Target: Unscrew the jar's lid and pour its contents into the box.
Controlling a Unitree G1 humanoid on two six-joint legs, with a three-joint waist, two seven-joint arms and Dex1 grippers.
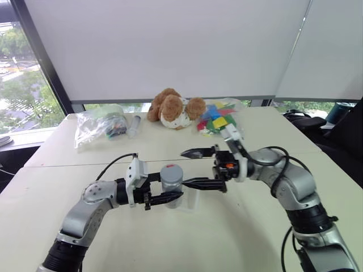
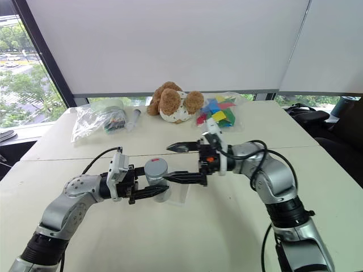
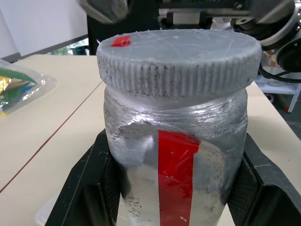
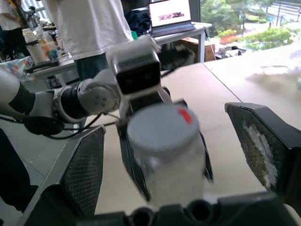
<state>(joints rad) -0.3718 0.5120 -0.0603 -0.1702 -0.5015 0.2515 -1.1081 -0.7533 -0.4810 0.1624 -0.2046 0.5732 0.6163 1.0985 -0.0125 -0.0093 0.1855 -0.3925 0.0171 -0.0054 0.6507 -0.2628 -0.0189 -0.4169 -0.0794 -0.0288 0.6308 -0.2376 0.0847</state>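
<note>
My left gripper (image 1: 169, 198) is shut on the jar (image 1: 172, 190), holding it upright a little above the table. The jar (image 3: 174, 141) is a cloudy clear cylinder with a red strip down its side, clamped between the black fingers (image 3: 89, 188). The grey ribbed lid (image 3: 178, 56) sits on top of it. The contents cannot be made out through the cloudy wall. My right gripper (image 1: 184, 168) is open just right of the lid, its fingers (image 4: 84, 169) spread wide, not touching it. The clear box (image 1: 191, 199) lies on the table right behind the jar.
At the table's far side lie a brown plush dog (image 1: 173, 107), a bag of coloured blocks (image 1: 218, 116), a clear bag (image 1: 102, 126) and a syringe-like tube (image 1: 135, 124). A person in a white shirt (image 4: 89, 28) stands beyond the table near a laptop (image 4: 171, 14).
</note>
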